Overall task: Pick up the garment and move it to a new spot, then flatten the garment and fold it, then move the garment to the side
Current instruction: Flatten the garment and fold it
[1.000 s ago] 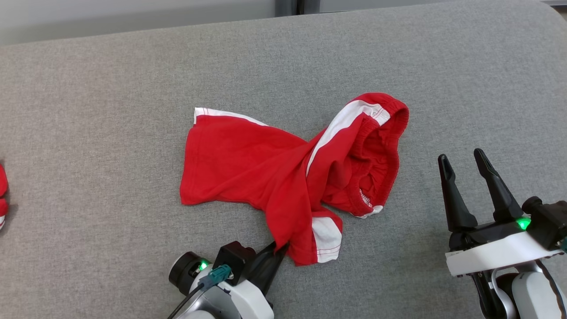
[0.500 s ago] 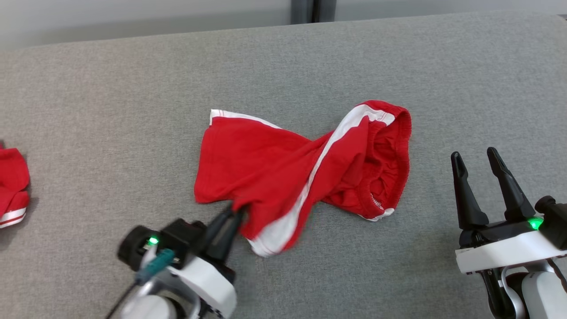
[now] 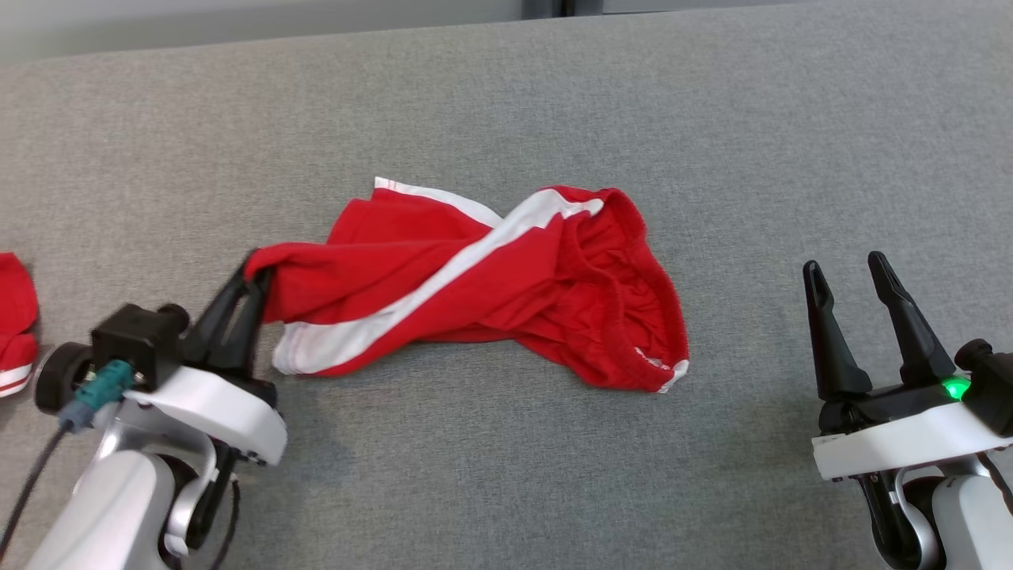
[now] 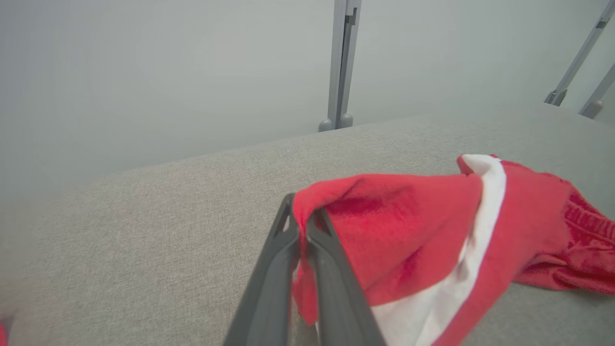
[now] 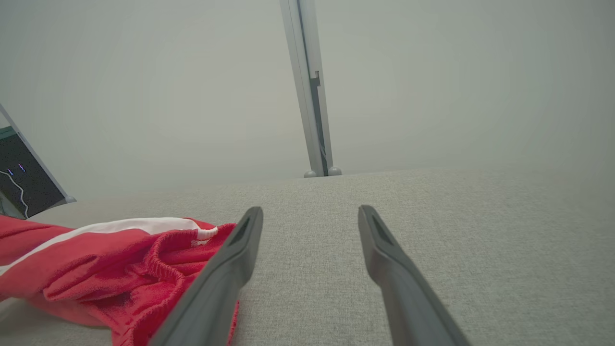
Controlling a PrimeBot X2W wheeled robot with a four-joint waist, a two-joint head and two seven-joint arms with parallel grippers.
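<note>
Garment (image 3: pixel 475 293): red shorts with white side stripes and a gathered elastic waistband; crumpled and twisted, not flat.
Garment location: near the middle of the worktop (image 3: pixel 506 103), slightly left of centre. The waistband end lies on the surface at the right; the left end is lifted off the surface.
Left end effector (image 3: pixel 252 273): clenched on the left end of the shorts. In the left wrist view, red cloth is pinched between the two dark fingers (image 4: pixel 269 288), and a fold drapes over their tips.
Right end effector (image 3: pixel 845 265): released, fingers spread, nothing between them. It sits at the near right of the worktop, apart from the shorts; in the right wrist view the waistband shows to the left of its fingers.
Worktop surface: grey woven fabric cover.
Second cloth (image 3: pixel 16 317): red with a white stripe, at the left edge of the head view, partly cut off, well apart from the shorts.
Background: pale wall with a grey upright post (image 5: pixel 312 96) beyond the far edge.
</note>
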